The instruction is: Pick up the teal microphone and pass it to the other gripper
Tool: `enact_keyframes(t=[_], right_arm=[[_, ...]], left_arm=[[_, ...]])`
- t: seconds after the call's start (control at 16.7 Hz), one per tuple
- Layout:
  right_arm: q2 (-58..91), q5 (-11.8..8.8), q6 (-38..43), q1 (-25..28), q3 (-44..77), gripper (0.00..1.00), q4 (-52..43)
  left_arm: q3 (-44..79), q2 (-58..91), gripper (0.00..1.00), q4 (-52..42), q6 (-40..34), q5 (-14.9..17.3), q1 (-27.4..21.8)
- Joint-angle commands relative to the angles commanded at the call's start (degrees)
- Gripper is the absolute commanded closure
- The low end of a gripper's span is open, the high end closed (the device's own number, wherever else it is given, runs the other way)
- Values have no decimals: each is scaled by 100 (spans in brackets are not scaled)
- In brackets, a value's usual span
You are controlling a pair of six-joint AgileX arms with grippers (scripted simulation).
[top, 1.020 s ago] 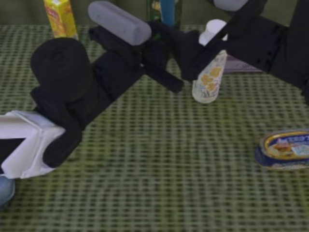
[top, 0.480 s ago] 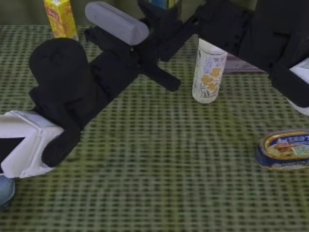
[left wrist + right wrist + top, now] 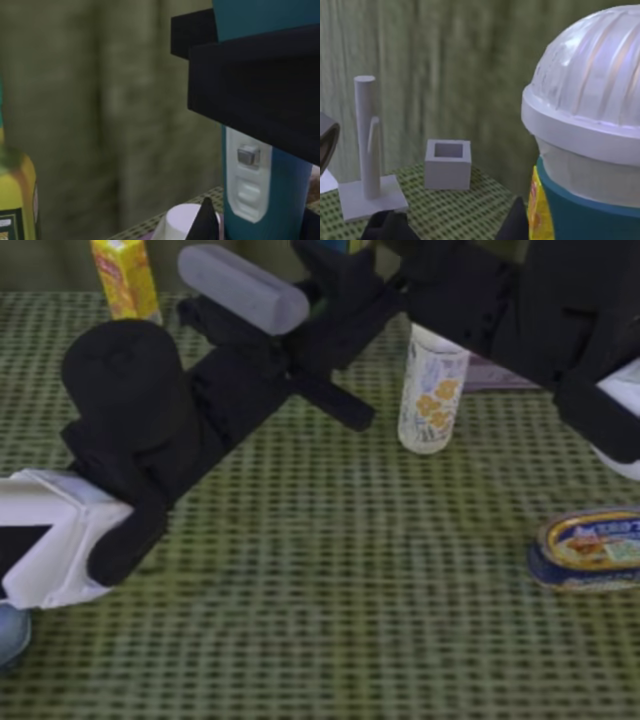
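While grippers meet | right gripper seemingly clasps teal microphone.

Teal microphone close up, ribbed white-grey head, grey stand, grey open box on green mat

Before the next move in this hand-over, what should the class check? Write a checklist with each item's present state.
1. Teal microphone seen by both wrist cameras: ok.
2. Left gripper and right gripper meet near the table's far edge: ok.
3. Which gripper has a firm hold on the microphone: cannot tell.
4. White flowered bottle upright: ok. Clear of the right arm, which covers its top from above: cannot tell.
5. Tin can well away from the hand-over: ok.
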Motion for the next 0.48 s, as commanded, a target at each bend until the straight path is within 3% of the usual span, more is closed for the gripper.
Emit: enact_keyframes(t=[0.3,0.48], right_arm=[[0,0,0,0,0,98,0],[0,0,0,0,0,100,0]], left_arm=[[0,0,100,0,0,0,0],[0,0,100,0,0,0,0]])
